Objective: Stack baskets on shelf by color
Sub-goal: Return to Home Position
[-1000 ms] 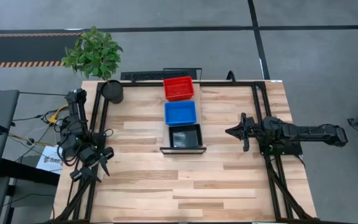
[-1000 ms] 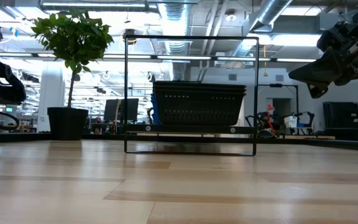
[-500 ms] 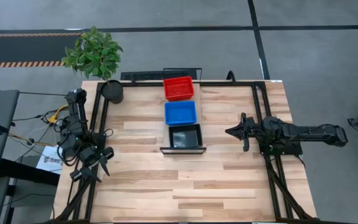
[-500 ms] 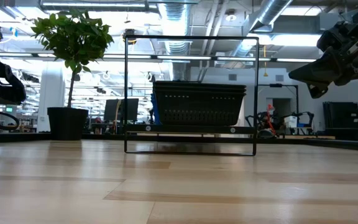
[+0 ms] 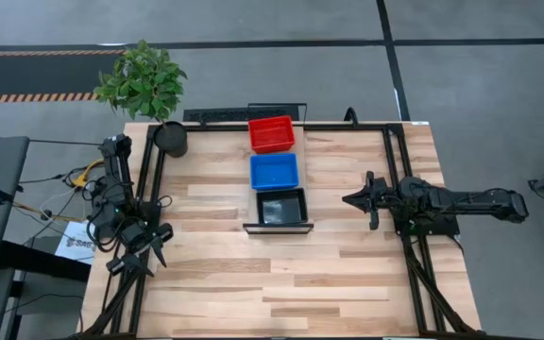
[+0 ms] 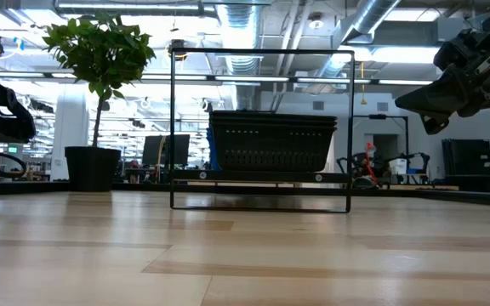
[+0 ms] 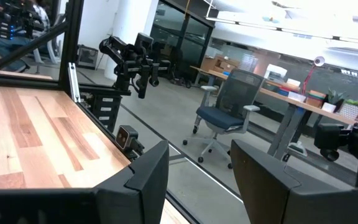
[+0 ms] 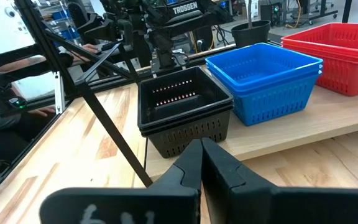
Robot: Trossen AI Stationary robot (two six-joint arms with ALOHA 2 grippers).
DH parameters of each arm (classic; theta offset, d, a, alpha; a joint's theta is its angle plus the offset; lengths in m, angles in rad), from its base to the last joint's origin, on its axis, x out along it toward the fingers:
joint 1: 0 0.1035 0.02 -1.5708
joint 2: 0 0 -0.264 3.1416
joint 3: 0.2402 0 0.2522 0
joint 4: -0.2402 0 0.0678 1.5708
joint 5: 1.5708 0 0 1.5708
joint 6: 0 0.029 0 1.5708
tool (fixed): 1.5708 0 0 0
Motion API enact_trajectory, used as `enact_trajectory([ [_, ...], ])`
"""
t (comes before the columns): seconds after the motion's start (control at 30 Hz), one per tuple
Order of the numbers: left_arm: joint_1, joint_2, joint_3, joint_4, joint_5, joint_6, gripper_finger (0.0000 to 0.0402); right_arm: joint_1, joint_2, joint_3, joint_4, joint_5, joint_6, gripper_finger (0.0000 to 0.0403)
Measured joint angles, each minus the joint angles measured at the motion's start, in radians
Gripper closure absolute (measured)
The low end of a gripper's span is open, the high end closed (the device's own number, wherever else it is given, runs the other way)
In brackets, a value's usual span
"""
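On the shelf (image 5: pixel 277 227), which runs down the table's middle, three stacks of baskets stand in a row on their bases. The red stack (image 5: pixel 271 134) is farthest, the blue stack (image 5: pixel 274 172) is in the middle, and the black stack (image 5: pixel 281 207) is nearest. The right wrist view shows the same black (image 8: pixel 182 112), blue (image 8: pixel 263 81) and red (image 8: pixel 337 56) stacks. My right gripper (image 5: pixel 352 200) hovers right of the black stack, shut and pointing at it. My left gripper (image 5: pixel 154 244) waits by the table's left edge, open (image 7: pixel 197 180) and empty.
A potted plant (image 5: pixel 170 138) stands at the far left corner. Black frame rails (image 5: pixel 395 189) run along the table's left and right sides, and the shelf's thin black frame (image 6: pixel 262 127) rises over the baskets. Bare wood lies in front of the shelf (image 5: pixel 281 283).
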Motion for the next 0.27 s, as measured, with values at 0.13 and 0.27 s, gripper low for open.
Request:
enact_trajectory([
  [0.13, 0.0, 0.0, 0.0, 0.0, 0.0, 0.0, 0.0239, 0.0, 0.0, 0.0, 0.0, 0.0, 0.0, 0.0374],
  [0.27, 0.0, 0.0, 0.0, 0.0, 0.0, 0.0, 0.0239, 0.0, 0.0, 0.0, 0.0, 0.0, 0.0, 0.0376],
])
